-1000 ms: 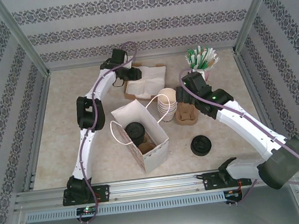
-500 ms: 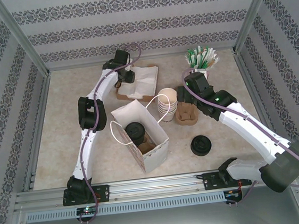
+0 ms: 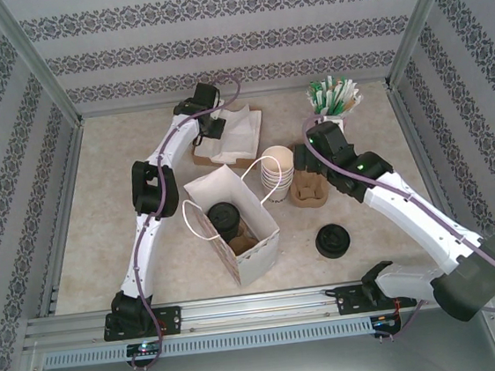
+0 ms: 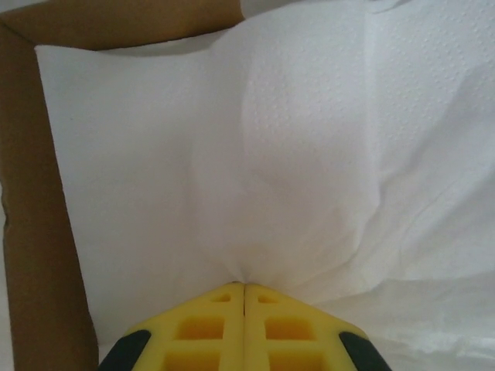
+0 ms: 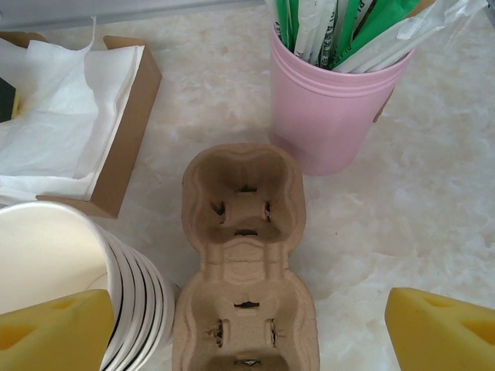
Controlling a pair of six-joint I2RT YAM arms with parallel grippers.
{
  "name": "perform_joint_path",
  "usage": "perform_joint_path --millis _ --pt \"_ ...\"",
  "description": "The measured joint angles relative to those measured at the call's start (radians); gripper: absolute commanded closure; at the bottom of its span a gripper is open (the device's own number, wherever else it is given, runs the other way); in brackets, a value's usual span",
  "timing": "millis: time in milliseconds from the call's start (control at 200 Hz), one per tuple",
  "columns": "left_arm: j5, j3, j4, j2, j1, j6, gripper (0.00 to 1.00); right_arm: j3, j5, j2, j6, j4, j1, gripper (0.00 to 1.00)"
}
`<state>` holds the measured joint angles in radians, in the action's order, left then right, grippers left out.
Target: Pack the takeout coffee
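We saw the white paper bag standing open near the middle, and at the far side the brown box where our left gripper held its fingers together on a white napkin. To the right, the right gripper hung with fingers spread above the pulp cup carrier. The takeout coffee sat upright inside the bag, black lid up

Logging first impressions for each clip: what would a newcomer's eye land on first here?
The open white paper bag in the middle, with a black-lidded paper cup sitting inside. Behind it, the left tool is pinched shut on a white paper napkin in a brown cardboard box, while the open right tool hovers over a brown moulded-pulp cup carrier.
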<state>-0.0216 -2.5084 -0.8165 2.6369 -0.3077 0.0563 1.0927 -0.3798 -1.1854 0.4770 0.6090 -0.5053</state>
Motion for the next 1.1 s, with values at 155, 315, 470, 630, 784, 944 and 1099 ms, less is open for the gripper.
perform_joint_path --millis 155,315,470,630,784,944,1099 --pt "-0.005 -0.001 -0.004 -0.002 0.0 0.0 1.0 0.0 0.0 0.016 0.0 -0.003 0.0 0.1" --pt "-0.031 -0.001 -0.007 -0.027 0.0 -0.005 1.0 -0.001 0.004 0.039 0.008 -0.019 0.0 0.09" --pt "-0.051 -0.004 -0.008 -0.097 0.0 -0.016 1.0 -0.001 0.019 0.075 0.011 -0.033 0.0 0.1" --pt "-0.073 -0.019 -0.007 -0.196 0.001 -0.05 1.0 -0.003 0.041 0.118 -0.001 -0.058 0.006 0.09" --pt "-0.103 -0.028 -0.007 -0.283 0.006 -0.091 1.0 -0.003 0.082 0.163 -0.046 -0.096 0.006 0.08" --pt "-0.146 -0.029 -0.006 -0.335 0.022 -0.14 1.0 -0.003 0.126 0.203 -0.13 -0.138 0.006 0.07" --pt "-0.19 -0.029 -0.005 -0.349 0.043 -0.19 1.0 -0.003 0.18 0.233 -0.22 -0.189 0.005 0.06"
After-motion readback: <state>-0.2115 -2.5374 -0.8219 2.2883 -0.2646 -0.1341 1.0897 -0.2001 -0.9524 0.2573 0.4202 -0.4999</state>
